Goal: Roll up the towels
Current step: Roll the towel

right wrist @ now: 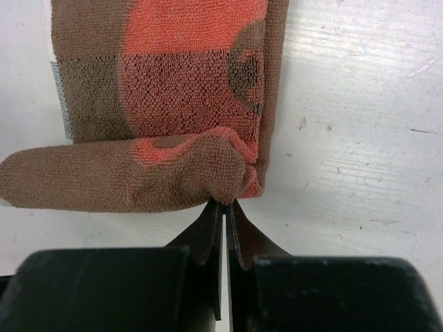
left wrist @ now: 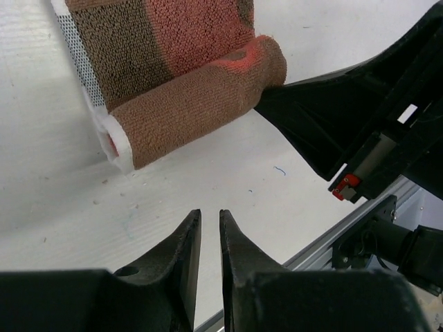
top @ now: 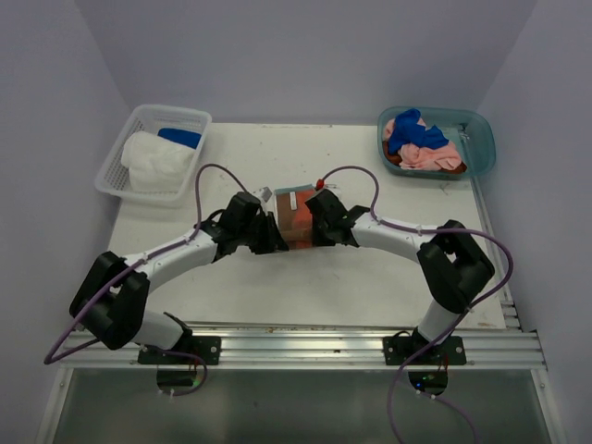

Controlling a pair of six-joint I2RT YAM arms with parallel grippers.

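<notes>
Brown terry towel sits mid white desk, only its near edge rolled! Right hand shut at the roll's end, left hand barely parted, empty. Crumpled towels wait in the teal plastic tub.

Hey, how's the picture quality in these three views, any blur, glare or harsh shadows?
Top external: even soft light, faint shadows under the arms, no glare. Left wrist: brown towel sharp, left gripper nearly black, little detail. Right wrist: weave crisp, right gripper dark; reddish patch on the cloth, light or dye unclear.
</notes>
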